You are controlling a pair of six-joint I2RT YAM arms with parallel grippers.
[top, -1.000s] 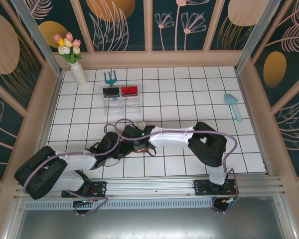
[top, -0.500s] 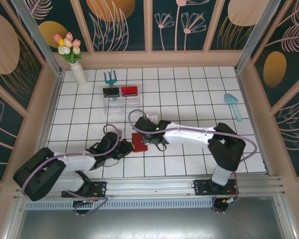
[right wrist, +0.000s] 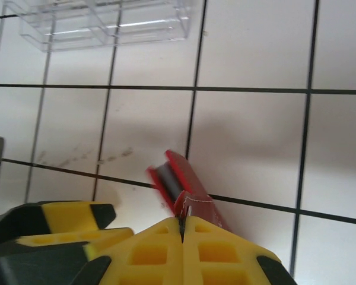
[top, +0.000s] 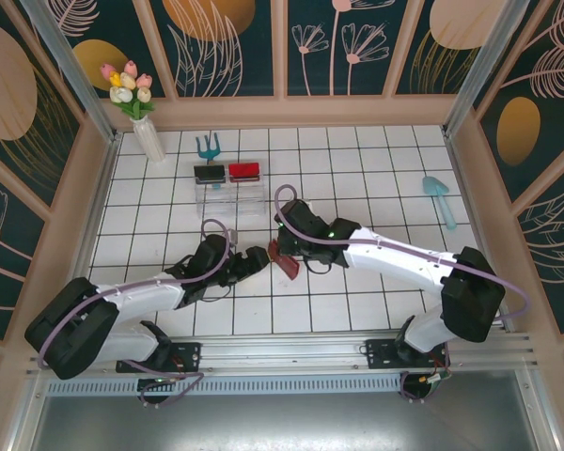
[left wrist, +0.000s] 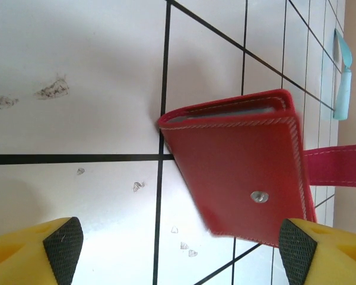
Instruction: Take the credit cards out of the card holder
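The red stitched folding card holder [left wrist: 237, 178], closed, tilts over the white tiled floor [top: 376, 188] near its middle. The right gripper [right wrist: 182, 225] pinches its red tab [left wrist: 335, 166]. The left gripper [top: 252, 260] stands wide, a finger either side, not touching it.

- The left arm [top: 141, 299] lies low, reaching from its base forward and right across the table.
- The left gripper [top: 253, 260] holds its jaws spread wide, black pads [left wrist: 62, 240] far apart.
- The right arm [top: 404, 258] stretches forward and left, elbow out to the right.
- The right gripper [right wrist: 182, 222] has its jaws pressed together, pinching the tab of the card holder [right wrist: 173, 178].
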